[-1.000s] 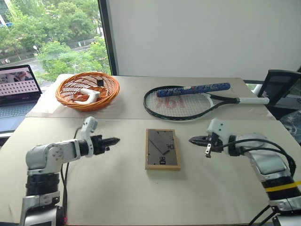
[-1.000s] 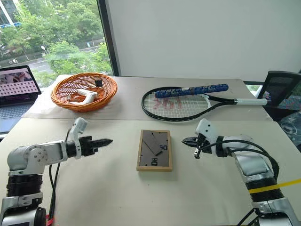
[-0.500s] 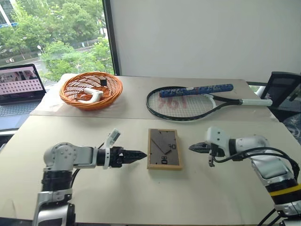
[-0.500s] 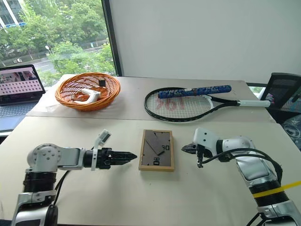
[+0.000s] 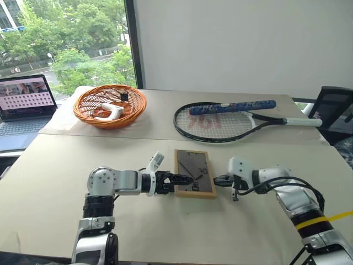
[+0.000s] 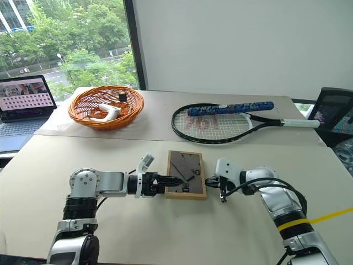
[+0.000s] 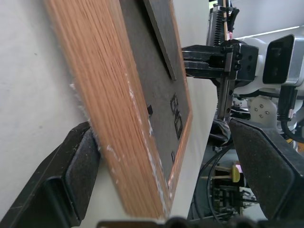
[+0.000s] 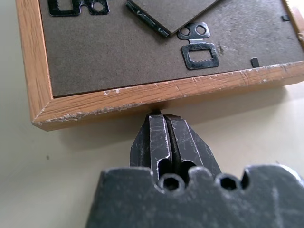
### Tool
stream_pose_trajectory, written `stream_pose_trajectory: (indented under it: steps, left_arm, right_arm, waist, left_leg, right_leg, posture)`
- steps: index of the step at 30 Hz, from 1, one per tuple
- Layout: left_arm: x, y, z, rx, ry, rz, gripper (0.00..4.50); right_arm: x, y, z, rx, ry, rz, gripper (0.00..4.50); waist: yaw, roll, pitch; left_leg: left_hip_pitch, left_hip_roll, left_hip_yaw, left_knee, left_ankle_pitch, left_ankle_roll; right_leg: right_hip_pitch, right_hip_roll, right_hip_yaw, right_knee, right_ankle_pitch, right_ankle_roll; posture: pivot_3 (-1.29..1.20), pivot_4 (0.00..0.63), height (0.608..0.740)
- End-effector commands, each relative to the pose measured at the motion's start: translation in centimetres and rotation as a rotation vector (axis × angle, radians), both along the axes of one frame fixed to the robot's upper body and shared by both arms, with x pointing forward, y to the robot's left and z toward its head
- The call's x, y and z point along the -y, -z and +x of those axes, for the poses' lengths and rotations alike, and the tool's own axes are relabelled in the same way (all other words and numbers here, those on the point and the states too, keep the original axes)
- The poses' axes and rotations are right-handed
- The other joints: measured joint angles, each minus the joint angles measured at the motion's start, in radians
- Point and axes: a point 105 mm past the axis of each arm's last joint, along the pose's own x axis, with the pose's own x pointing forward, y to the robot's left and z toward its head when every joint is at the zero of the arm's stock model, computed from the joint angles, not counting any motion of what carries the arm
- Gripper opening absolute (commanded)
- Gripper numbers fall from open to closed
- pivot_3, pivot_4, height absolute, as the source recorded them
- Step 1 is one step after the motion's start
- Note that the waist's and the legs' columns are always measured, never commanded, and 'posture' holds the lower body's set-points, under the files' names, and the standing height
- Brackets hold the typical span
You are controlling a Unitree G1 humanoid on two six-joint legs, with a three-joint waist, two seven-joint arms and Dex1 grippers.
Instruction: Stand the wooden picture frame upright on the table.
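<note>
Lying back-up mid-table (image 5: pixel 66 165), the wooden picture frame (image 5: pixel 195 173) is being straddled by the spread left gripper (image 5: pixel 185 179) while the clenched right gripper (image 5: pixel 217 180) is pressing its opposite edge.

Office or lab room: laptop (image 5: pixel 25 105) sitting by large window (image 5: pixel 66 44), office chair (image 5: pixel 335 107) standing beside beige table (image 5: pixel 49 182)

Soft, even daylight fills the room, coming from the window (image 5: pixel 66 49) at the far left, where the greenery outside looks bright but not blown out. The desk (image 5: pixel 55 182) is evenly lit with no glare; the tennis racket (image 5: pixel 220 118) casts only a faint shadow. The head views are slightly soft. In the wrist views the near end effector fingers (image 7: pixel 71 175) are blurred, while the wooden picture frame (image 8: pixel 156 90) shows crisp grain.
</note>
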Motion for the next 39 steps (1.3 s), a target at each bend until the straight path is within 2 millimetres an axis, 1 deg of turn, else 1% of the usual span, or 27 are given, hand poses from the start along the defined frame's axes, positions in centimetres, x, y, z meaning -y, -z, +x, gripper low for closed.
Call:
stream_pose_trajectory:
  steps: [1,6,7,9,10,11,13,14,16,17,18,20,22,23,25,27,29,30,31,32,34,35,36,39]
  left_arm:
    - [0.7,-0.6,-0.5,-0.005,0.028,-0.049,4.44]
    - [-0.3,-0.2,-0.4,-0.013,-0.009,-0.033,4.44]
    - [-0.4,-0.4,-0.5,-0.009,-0.006,-0.041,4.04]
    - [-0.8,-0.7,-0.6,0.002,0.003,-0.057,3.81]
    - [-0.9,-1.0,-0.7,0.01,0.005,-0.067,3.53]
    - [-1.2,-1.3,-0.6,0.018,0.002,-0.079,3.05]
    - [-1.7,-1.8,-0.4,0.03,-0.004,-0.093,2.3]
    - [-1.9,-2.0,-0.4,0.034,-0.005,-0.096,2.05]
    - [-2.1,-2.3,-0.4,0.044,-0.003,-0.109,1.32]
    - [-2.4,-2.6,-0.2,0.052,-0.01,-0.12,1.21]
    - [-2.8,-3.1,-0.1,0.064,-0.016,-0.137,1.21]
    - [-3.2,-4.0,0.1,0.093,-0.021,-0.166,1.21]
    - [-3.3,-4.6,0.2,0.11,-0.016,-0.187,1.21]
    - [-3.3,-4.8,0.1,0.114,-0.01,-0.196,1.21]
    - [-3.2,-5.6,-0.4,0.14,0.033,-0.232,1.21]
    - [-3.0,-6.3,-1.1,0.165,0.079,-0.252,1.21]
    - [-2.8,-6.9,-1.7,0.183,0.126,-0.268,1.21]
    - [-2.7,-7.0,-2.0,0.193,0.147,-0.263,1.21]
    - [-2.6,-7.1,-2.1,0.199,0.163,-0.258,1.21]
    - [-2.5,-7.2,-2.2,0.203,0.173,-0.255,1.21]
    - [-2.4,-7.3,-2.3,0.213,0.185,-0.244,1.21]
    - [-2.4,-7.4,-2.3,0.217,0.189,-0.242,1.21]
    - [-2.4,-7.4,-2.3,0.221,0.192,-0.239,1.21]
    - [-2.3,-7.5,-2.4,0.23,0.203,-0.232,1.21]
  right_arm:
    - [-0.4,-0.7,-0.1,0.038,-0.023,0.007,0.0]
    - [0.0,-0.7,0.0,0.037,-0.012,0.001,0.0]
    - [0.1,-0.7,0.0,0.037,-0.009,0.001,0.0]
    - [0.2,-0.9,0.1,0.04,-0.004,0.005,0.0]
    - [0.2,-1.2,0.2,0.042,0.0,0.014,0.0]
    - [0.4,-1.7,0.3,0.047,0.011,0.021,0.0]
    - [0.9,-2.6,0.4,0.056,0.029,0.031,0.0]
    - [1.2,-2.9,0.5,0.059,0.036,0.034,0.0]
    - [1.5,-3.6,0.6,0.062,0.053,0.05,0.0]
    - [2.1,-4.3,0.6,0.068,0.071,0.061,0.0]
    - [2.7,-5.5,0.7,0.072,0.097,0.098,0.0]
    - [3.9,-8.9,0.7,0.096,0.14,0.185,0.0]
    - [3.9,-11.2,0.4,0.097,0.143,0.259,0.0]
    - [3.7,-11.8,0.2,0.092,0.138,0.281,0.0]
    - [2.2,-13.5,-0.5,0.056,0.108,0.367,0.0]
    - [0.2,-14.0,-1.3,-0.043,0.059,0.436,0.0]
    - [-1.0,-14.0,-1.3,-0.097,0.058,0.464,0.0]
    - [-1.6,-13.9,-1.4,-0.139,0.053,0.481,0.59]
    - [-2.2,-13.6,-1.6,-0.178,0.038,0.478,0.64]
    - [-2.6,-13.3,-1.7,-0.201,0.028,0.471,0.91]
    - [-3.1,-13.2,-1.4,-0.226,0.036,0.482,1.57]
    - [-3.2,-13.2,-1.2,-0.232,0.042,0.485,1.97]
    - [-3.2,-13.2,-1.0,-0.236,0.045,0.486,2.19]
    - [-3.4,-13.3,-0.8,-0.256,0.048,0.499,3.28]
  waist:
    - [-0.001,0.0,0.0]
    - [-0.003,0.0,0.0]
    - [-0.003,0.0,0.0]
    - [-0.006,0.0,0.0]
    - [-0.007,0.0,0.0]
    - [-0.007,0.0,0.0]
    - [-0.005,0.0,0.0]
    - [-0.005,0.0,0.0]
    - [-0.005,0.0,0.0]
    - [-0.005,0.0,0.0]
    - [-0.005,0.0,0.0]
    - [-0.004,0.001,0.001]
    - [-0.004,0.001,0.001]
    - [-0.004,0.001,0.001]
    - [-0.008,0.001,0.001]
    - [-0.012,0.001,0.001]
    - [-0.014,0.001,0.001]
    - [-0.013,0.001,0.001]
    - [-0.012,0.001,0.001]
    - [-0.01,0.001,0.001]
    - [-0.006,0.001,0.001]
    - [-0.006,0.001,0.001]
    - [-0.004,0.001,0.001]
    - [-0.005,0.001,0.001]
  left_leg:
    - [0.0,0.0,-0.001,0.0,0.0,0.0]
    - [0.0,0.0,-0.002,0.0,0.001,-0.001]
    - [0.0,0.0,-0.002,0.0,0.001,-0.001]
    - [0.0,0.0,-0.002,-0.001,0.001,-0.002]
    - [0.0,0.0,-0.002,-0.001,0.001,-0.002]
    - [0.0,0.0,-0.002,-0.001,0.001,-0.002]
    - [0.0,0.0,-0.002,-0.001,0.001,-0.002]
    - [0.0,0.0,-0.002,-0.001,0.001,-0.002]
    - [0.0,-0.001,-0.002,-0.001,0.002,-0.002]
    - [0.0,-0.001,-0.002,-0.001,0.002,-0.002]
    - [0.0,-0.001,-0.002,-0.001,0.002,-0.002]
    - [0.0,-0.001,-0.002,-0.001,0.002,-0.003]
    - [0.0,-0.001,-0.002,-0.001,0.002,-0.003]
    - [0.0,-0.001,-0.002,-0.001,0.002,-0.002]
    - [0.0,-0.001,-0.003,-0.002,0.001,-0.002]
    - [0.0,-0.001,-0.003,-0.002,0.001,-0.002]
    - [0.0,-0.001,-0.003,-0.003,0.001,-0.002]
    - [0.0,-0.001,-0.003,-0.003,0.002,-0.002]
    - [0.0,-0.001,-0.003,-0.003,0.001,-0.002]
    - [-0.001,-0.001,-0.003,-0.003,0.001,-0.002]
    - [-0.001,-0.001,-0.003,-0.003,0.001,-0.002]
    - [-0.001,-0.001,-0.003,-0.002,0.001,-0.002]
    - [-0.002,-0.001,-0.003,-0.002,0.002,-0.002]
    - [-0.003,-0.001,-0.003,-0.002,0.001,-0.002]
  right_leg:
    - [0.0,0.0,0.0,0.0,0.0,0.0]
    - [0.0,0.0,-0.001,0.0,0.0,0.0]
    - [0.0,0.0,-0.001,0.0,0.0,0.0]
    - [0.0,0.0,-0.001,0.0,0.0,0.0]
    - [0.0,0.0,-0.001,0.0,0.0,0.0]
    - [0.0,0.0,-0.001,0.0,0.0,0.0]
    - [0.0,0.0,-0.001,0.0,0.0,0.0]
    - [0.0,0.0,-0.001,0.0,0.0,0.0]
    - [0.0,0.0,-0.001,0.0,0.0,0.0]
    - [0.0,0.0,-0.001,0.0,0.0,0.0]
    - [0.0,0.0,-0.001,0.0,0.0,0.0]
    - [0.0,0.0,-0.001,0.0,0.0,0.0]
    - [0.0,0.0,-0.001,0.0,0.0,0.0]
    - [0.0,-0.001,-0.001,0.0,0.0,0.0]
    - [0.0,-0.001,-0.002,0.0,-0.001,-0.001]
    - [0.0,-0.001,-0.002,0.0,-0.001,-0.001]
    - [-0.001,-0.001,-0.002,0.0,-0.001,-0.001]
    - [-0.001,-0.001,-0.002,0.0,-0.001,-0.001]
    - [-0.001,-0.001,-0.002,0.0,-0.001,-0.001]
    - [-0.001,-0.001,-0.002,0.0,-0.001,-0.001]
    - [-0.001,-0.001,-0.002,0.0,-0.001,-0.001]
    - [-0.002,-0.001,-0.002,0.0,-0.001,-0.001]
    - [-0.002,-0.001,-0.002,0.0,-0.001,-0.001]
    - [-0.003,-0.001,-0.002,0.0,-0.001,-0.001]
  posture:
    - [0.0,0.15,0.725]
    - [0.0,0.15,0.725]
    - [0.0,0.15,0.725]
    - [0.0,0.15,0.725]
    - [0.0,0.15,0.725]
    - [0.0,0.15,0.725]
    - [0.0,0.15,0.725]
    - [0.0,0.15,0.725]
    - [0.0,0.15,0.725]
    - [0.0,0.15,0.725]
    - [0.0,0.15,0.725]
    - [0.0,0.15,0.725]
    - [0.0,0.15,0.725]
    - [0.0,0.15,0.725]
    - [0.0,0.15,0.725]
    - [0.0,0.15,0.725]
    - [0.0,0.15,0.725]
    - [0.0,0.15,0.725]
    - [0.0,0.15,0.725]
    - [0.0,0.15,0.725]
    - [0.0,0.15,0.725]
    - [0.0,0.15,0.725]
    - [0.0,0.15,0.725]
    - [0.0,0.15,0.725]
